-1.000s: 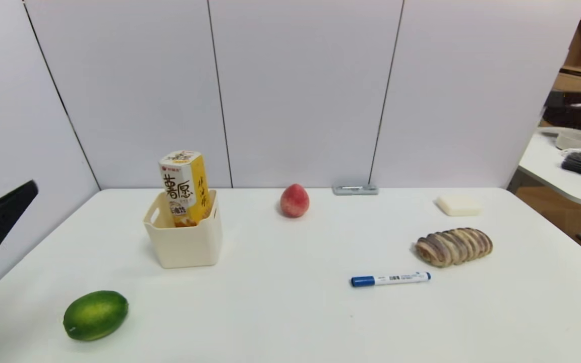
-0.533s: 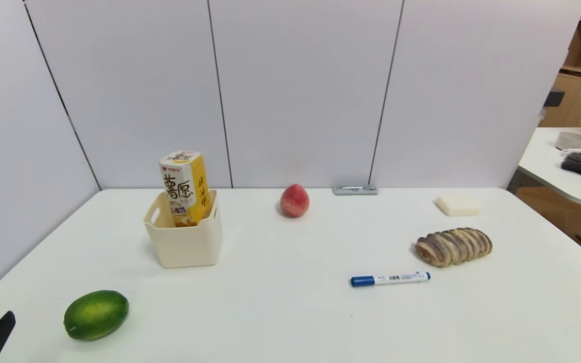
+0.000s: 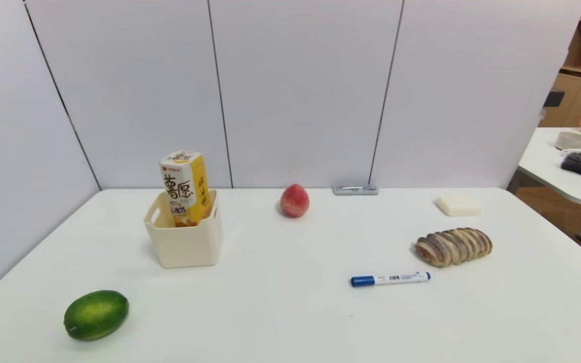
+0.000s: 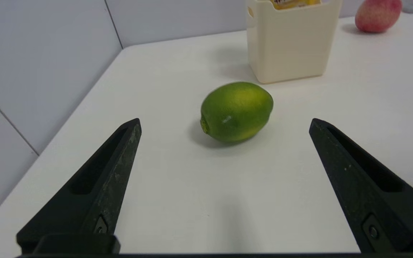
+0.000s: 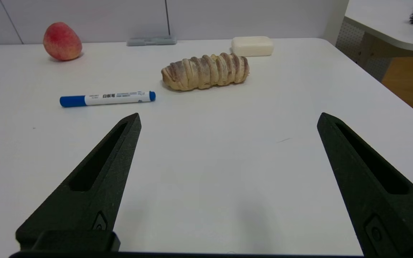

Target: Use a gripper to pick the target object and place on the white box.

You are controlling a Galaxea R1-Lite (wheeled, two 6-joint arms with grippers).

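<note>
Head view: yellow snack carton (image 3: 185,187) stands tilted inside white box (image 3: 183,237). Left pincer (image 4: 224,123) wide, empty, near green fruit (image 4: 236,111). Right pincer (image 5: 228,120) wide, empty, over worktop (image 5: 206,161).

Green fruit (image 4: 236,111) before left end effector (image 4: 224,123)

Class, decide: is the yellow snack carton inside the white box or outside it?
Inside. The yellow snack carton stands in the white box, leaning slightly, its lower part hidden behind the front wall.
</note>
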